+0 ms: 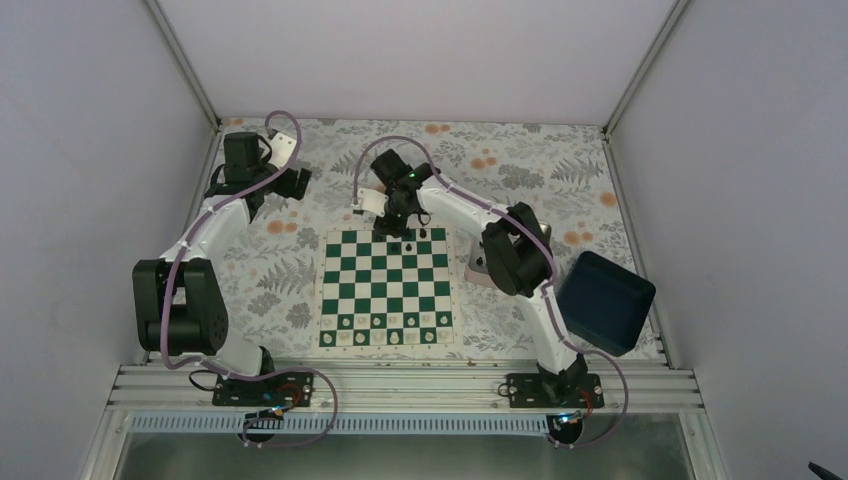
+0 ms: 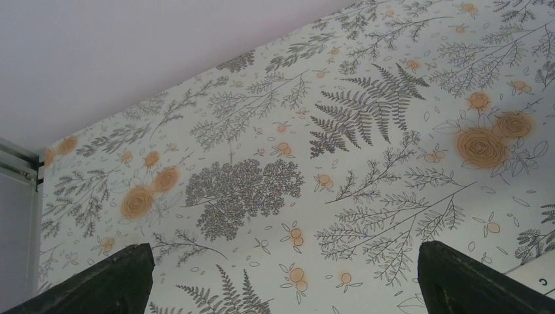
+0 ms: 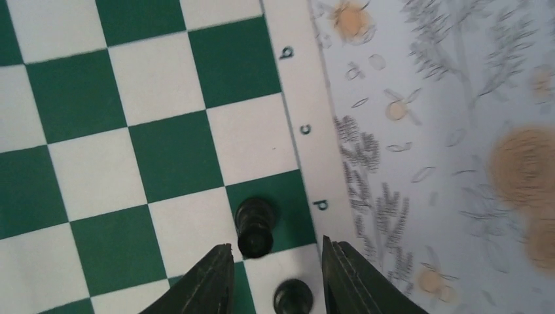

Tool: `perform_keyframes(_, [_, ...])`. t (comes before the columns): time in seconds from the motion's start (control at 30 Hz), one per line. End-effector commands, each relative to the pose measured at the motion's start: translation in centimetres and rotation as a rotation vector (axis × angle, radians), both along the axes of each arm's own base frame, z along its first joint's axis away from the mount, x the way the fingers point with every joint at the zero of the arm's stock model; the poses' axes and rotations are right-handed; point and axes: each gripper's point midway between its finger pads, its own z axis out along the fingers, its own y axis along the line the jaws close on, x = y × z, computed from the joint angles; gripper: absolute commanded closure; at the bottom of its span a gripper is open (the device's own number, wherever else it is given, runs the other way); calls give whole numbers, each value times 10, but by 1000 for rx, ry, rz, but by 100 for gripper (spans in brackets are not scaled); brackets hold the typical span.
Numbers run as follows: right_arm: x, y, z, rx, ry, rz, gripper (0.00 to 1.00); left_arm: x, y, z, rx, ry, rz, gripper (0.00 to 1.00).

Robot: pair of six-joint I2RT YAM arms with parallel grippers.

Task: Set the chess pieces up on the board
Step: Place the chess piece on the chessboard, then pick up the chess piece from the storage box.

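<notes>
The board [image 1: 385,290] lies in the middle of the table, green and white squares. A few tiny black chess pieces [image 1: 408,244] stand at its far edge. My right gripper [image 1: 399,230] hovers over them, open. In the right wrist view one black piece [image 3: 254,226] stands on the green square by the letter d, just ahead of the right gripper [image 3: 275,244]. Another black piece [image 3: 292,297] stands on the white square between the spread fingers [image 3: 209,281], untouched. My left gripper [image 1: 302,183] is off the board at the far left, open and empty [image 2: 283,246] above the floral cloth.
Several small white pieces [image 1: 395,337] line the board's near row. A dark blue box [image 1: 605,300] sits at the right, by the right arm. The floral tablecloth [image 2: 262,131] covers the table around the board. Walls close in the back and both sides.
</notes>
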Motion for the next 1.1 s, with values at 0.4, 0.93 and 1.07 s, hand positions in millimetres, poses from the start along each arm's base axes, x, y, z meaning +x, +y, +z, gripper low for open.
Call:
perform_keyframes(0.4, [42, -158, 89, 38, -104, -335, 61, -1, 1, 8, -3, -28, -3, 0])
perform_keyframes(0.93, [1, -257, 28, -16, 30, -509, 65, 1, -1, 1, -12, -8, -13, 0])
perform_keyframes(1.07, [-4, -255, 21, -16, 55, -502, 65, 1, -1, 1, -11, -9, -11, 0])
